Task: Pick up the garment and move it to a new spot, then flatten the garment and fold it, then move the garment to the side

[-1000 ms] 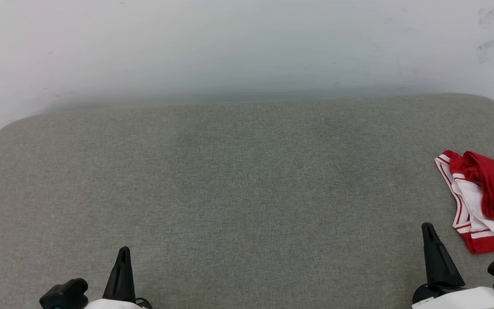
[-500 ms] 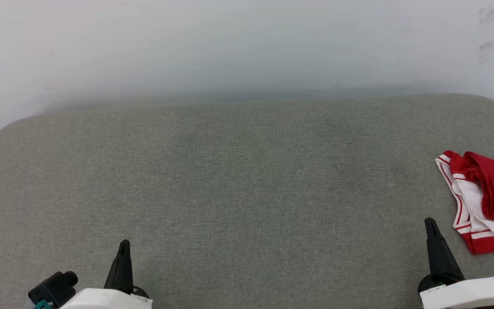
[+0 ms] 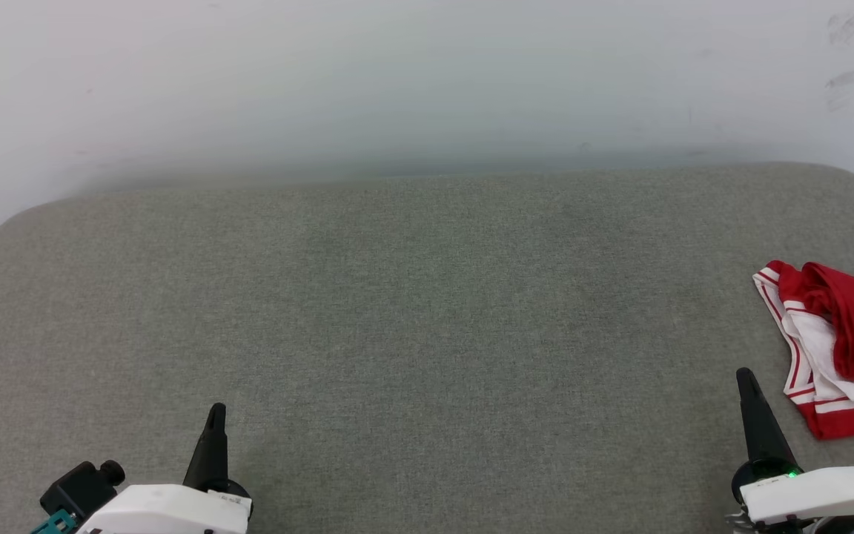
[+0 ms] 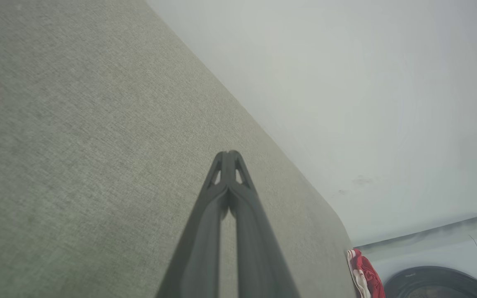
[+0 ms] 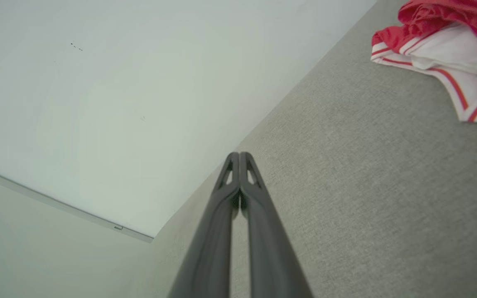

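Note:
The garment (image 3: 846,341) lies crumpled in a red and white heap at the right edge of the grey cushioned surface (image 3: 412,311), cut off by the head view's border. It appears again in the right wrist view's upper right corner (image 5: 449,49) and small and far off in the left wrist view (image 4: 362,277). My right gripper (image 3: 744,377) is shut and empty, just left of the garment's near corner and apart from it; its tips (image 5: 239,155) are pressed together. My left gripper (image 3: 216,410) is shut and empty at the lower left, tips (image 4: 229,154) together, far from the garment.
A white wall (image 3: 427,81) rises behind the surface's far edge. The surface's corners are rounded. A white washing machine with a dark round door (image 4: 441,281) stands beyond the surface's right end.
Both grippers have crept forward a little over the surface, their white forearms coming further into the head view. The garment has not moved.

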Robot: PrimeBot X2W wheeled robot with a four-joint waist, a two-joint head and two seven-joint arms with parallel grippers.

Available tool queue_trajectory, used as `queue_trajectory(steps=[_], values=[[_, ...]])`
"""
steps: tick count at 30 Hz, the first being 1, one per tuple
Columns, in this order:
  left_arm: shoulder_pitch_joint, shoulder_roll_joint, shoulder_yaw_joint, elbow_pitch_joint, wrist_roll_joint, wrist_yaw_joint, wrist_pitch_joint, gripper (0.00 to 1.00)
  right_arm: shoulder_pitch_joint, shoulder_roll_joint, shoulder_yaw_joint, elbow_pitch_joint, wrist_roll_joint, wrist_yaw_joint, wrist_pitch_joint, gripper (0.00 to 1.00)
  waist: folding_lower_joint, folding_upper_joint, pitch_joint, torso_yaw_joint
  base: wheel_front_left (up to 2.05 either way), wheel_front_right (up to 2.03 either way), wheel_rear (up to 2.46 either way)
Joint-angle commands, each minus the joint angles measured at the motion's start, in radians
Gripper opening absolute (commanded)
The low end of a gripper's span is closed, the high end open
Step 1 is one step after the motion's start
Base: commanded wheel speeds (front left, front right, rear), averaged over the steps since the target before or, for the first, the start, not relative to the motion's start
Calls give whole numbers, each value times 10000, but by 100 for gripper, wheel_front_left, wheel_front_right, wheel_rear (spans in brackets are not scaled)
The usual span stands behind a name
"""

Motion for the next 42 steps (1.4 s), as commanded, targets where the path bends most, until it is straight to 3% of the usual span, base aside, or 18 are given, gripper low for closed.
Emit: queue_trajectory(steps=[1, 42], values=[[-241, 62, 57, -31, -342, -92, 91, 0, -269, -71, -36, -29, 360, 0, 85, 0, 0, -1, -1, 2, 0, 0, 0], [-1052, 48, 448, 618, -4415, -591, 1145, 0, -984, 37, -380, 654, 4346, -1, 1136, 0, 0, -1, -21, 36, 0, 0, 0]])
